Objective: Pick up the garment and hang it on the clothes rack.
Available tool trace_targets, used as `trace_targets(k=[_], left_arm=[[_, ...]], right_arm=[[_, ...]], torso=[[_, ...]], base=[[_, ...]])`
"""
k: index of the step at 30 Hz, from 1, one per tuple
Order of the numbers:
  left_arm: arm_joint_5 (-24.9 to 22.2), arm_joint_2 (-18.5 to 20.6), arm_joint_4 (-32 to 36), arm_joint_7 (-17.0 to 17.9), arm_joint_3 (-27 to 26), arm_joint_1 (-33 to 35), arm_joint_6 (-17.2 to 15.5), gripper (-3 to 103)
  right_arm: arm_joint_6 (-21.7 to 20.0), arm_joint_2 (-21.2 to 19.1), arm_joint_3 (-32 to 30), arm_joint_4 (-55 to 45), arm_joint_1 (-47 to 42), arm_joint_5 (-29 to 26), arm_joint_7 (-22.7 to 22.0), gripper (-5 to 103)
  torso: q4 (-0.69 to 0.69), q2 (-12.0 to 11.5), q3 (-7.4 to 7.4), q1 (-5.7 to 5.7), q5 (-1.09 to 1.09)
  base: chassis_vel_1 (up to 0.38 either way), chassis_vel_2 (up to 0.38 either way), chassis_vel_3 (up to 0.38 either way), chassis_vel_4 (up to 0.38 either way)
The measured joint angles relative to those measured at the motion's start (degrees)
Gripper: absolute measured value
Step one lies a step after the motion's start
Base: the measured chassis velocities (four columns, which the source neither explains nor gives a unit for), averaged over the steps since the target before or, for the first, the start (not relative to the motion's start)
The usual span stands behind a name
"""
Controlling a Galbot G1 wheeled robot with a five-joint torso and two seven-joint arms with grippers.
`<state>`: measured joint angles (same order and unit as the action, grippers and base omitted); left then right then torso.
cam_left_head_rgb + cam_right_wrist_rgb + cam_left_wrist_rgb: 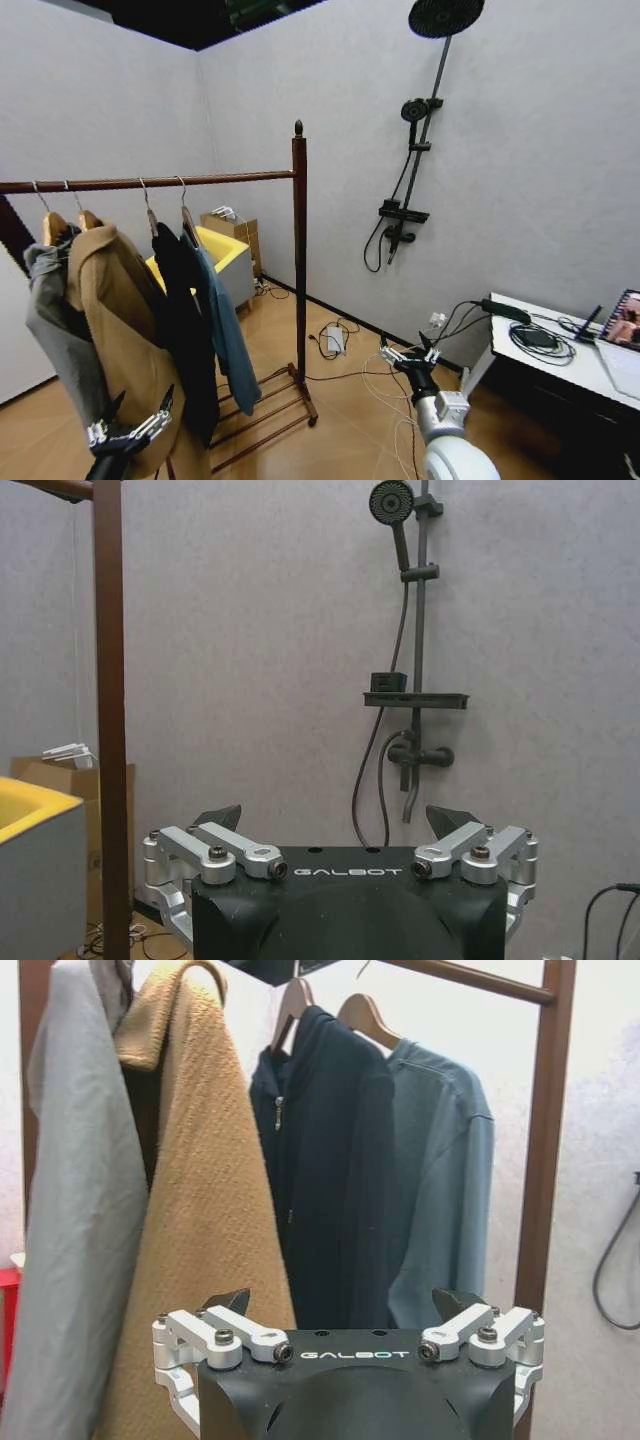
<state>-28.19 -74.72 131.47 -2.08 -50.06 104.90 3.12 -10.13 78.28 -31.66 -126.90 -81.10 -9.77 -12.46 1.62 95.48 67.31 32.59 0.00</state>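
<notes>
The teal-blue garment (pixel 228 340) hangs by its wooden hanger from the bar of the dark wooden clothes rack (pixel 299 250), the last item beside the right post. In the left wrist view the garment (pixel 440 1180) hangs just past the black coat, near the rack post (pixel 545 1160). My left gripper (pixel 128 432) is low in front of the hanging clothes, open and empty (pixel 345 1305). My right gripper (pixel 408 357) is right of the rack, open and empty (pixel 335 815), facing the wall with the rack post (pixel 108 680) to one side.
A grey jacket (pixel 55 330), a tan coat (pixel 125 340) and a black coat (pixel 185 320) share the bar. Behind stand a yellow-and-grey armchair (pixel 225 255) and a wall shower (pixel 420 150). Cables (pixel 335 340) lie on the floor; a white table (pixel 560 360) stands at right.
</notes>
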Motion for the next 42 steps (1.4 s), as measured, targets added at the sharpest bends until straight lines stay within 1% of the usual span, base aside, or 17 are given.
trace_targets(k=[16, 19, 24, 35, 42], left_arm=[[0.0, 0.0, 0.0, 0.0, 0.0, 0.0, 0.0, 100], [0.0, 0.0, 0.0, 0.0, 0.0, 0.0, 0.0, 100], [0.0, 0.0, 0.0, 0.0, 0.0, 0.0, 0.0, 100], [0.0, 0.0, 0.0, 0.0, 0.0, 0.0, 0.0, 100], [0.0, 0.0, 0.0, 0.0, 0.0, 0.0, 0.0, 100]], right_arm=[[0.5, -0.21, -0.57, -0.49, -0.58, -0.26, -0.08, 100], [0.64, -0.23, -0.63, -0.51, -0.8, -0.27, -0.08, 100], [0.76, -0.22, -0.69, -0.51, -0.86, -0.27, -0.09, 100], [0.95, -0.17, -0.82, -0.67, -1.28, -0.27, -0.15, 100], [1.01, 0.0, -0.81, -0.8, -1.46, -0.26, -0.18, 100]], torso=[[0.0, 0.0, 0.0, 0.0, 0.01], [0.02, 0.0, 0.0, 0.0, -0.01], [-0.01, 0.0, 0.0, 0.0, 0.01], [0.03, 0.0, 0.0, 0.0, 0.0], [-0.01, 0.0, 0.0, 0.0, 0.0]], base=[[-0.034, -0.134, -0.137, -0.032], [-0.054, -0.177, -0.173, -0.079], [-0.068, -0.175, -0.173, -0.064], [-0.071, -0.167, -0.176, -0.076], [0.007, -0.098, -0.102, -0.006]])
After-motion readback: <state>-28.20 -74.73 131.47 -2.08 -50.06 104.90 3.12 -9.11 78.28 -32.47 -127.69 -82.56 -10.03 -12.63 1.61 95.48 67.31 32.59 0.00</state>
